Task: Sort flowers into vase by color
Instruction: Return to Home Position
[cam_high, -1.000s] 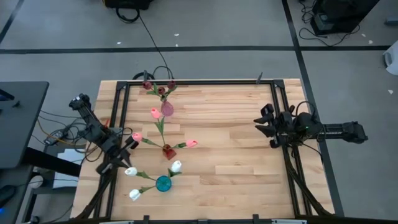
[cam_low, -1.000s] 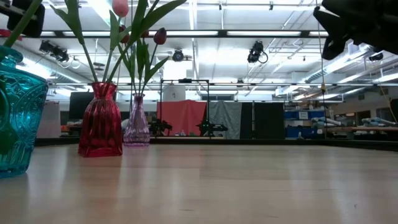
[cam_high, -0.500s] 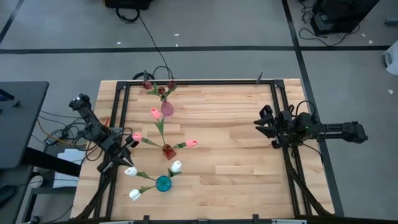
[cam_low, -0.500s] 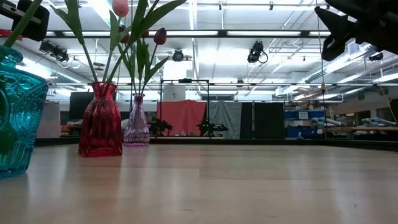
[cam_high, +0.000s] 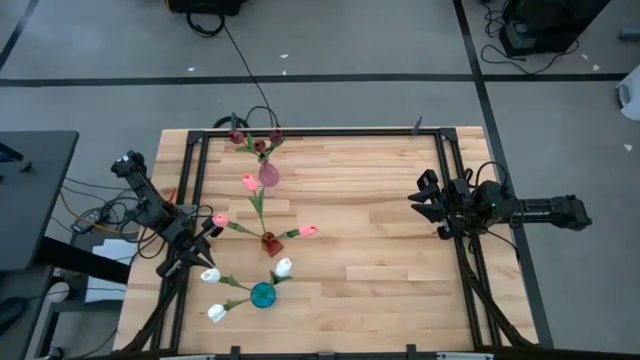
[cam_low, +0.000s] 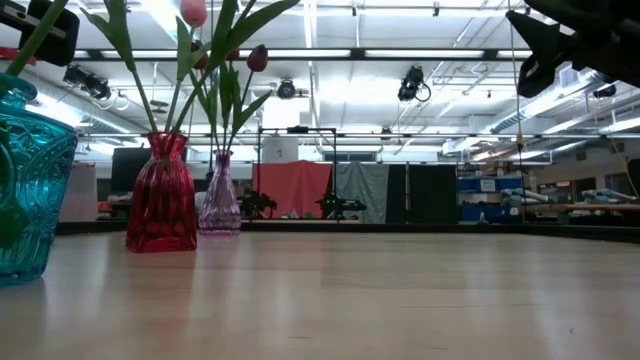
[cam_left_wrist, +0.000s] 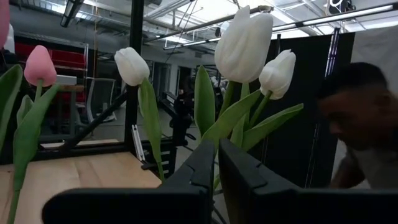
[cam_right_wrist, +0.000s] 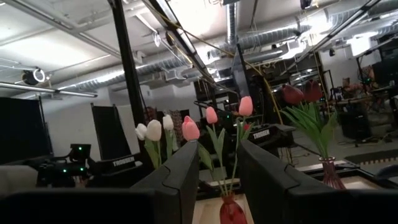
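Almost nothing has moved over the last second: the right hand (cam_high: 420, 203) has edged only slightly at the right rail of the table (cam_high: 380, 260), and vases and flowers lie as they did.

From above, the left hand (cam_high: 207, 233) hangs over the left rail, just beside a pink head. The teal vase (cam_high: 263, 294) holds three white flowers (cam_high: 283, 267), and the red vase (cam_high: 269, 243) holds three pink flowers (cam_high: 308, 231). The lilac vase (cam_high: 269, 175), nearest the far edge, holds the maroon flowers (cam_high: 259, 146). Both hands are clear enough here to make out their fingers.

At table height, the teal vase is cut off by the picture's left edge, with the red vase and then the lilac vase standing behind it. Most heads rise out of the picture. Only two maroon heads and a pink one show. The right arm (cam_low: 580, 40) is a dark bulk at the upper right, and its hand cannot be made out.

The left wrist view shows that hand's fingers (cam_left_wrist: 199, 177) drawn almost together with only a slit between them, grasping nothing. White flowers stand close ahead with a pink one to the side. A blurred person (cam_left_wrist: 360, 124) beyond the table is partly cut off.

The right wrist view shows its own fingers (cam_right_wrist: 180, 180) spread apart, released, with nothing held. The red vase and its pink flowers show in the gap between them. The lilac vase is half hidden behind one finger.
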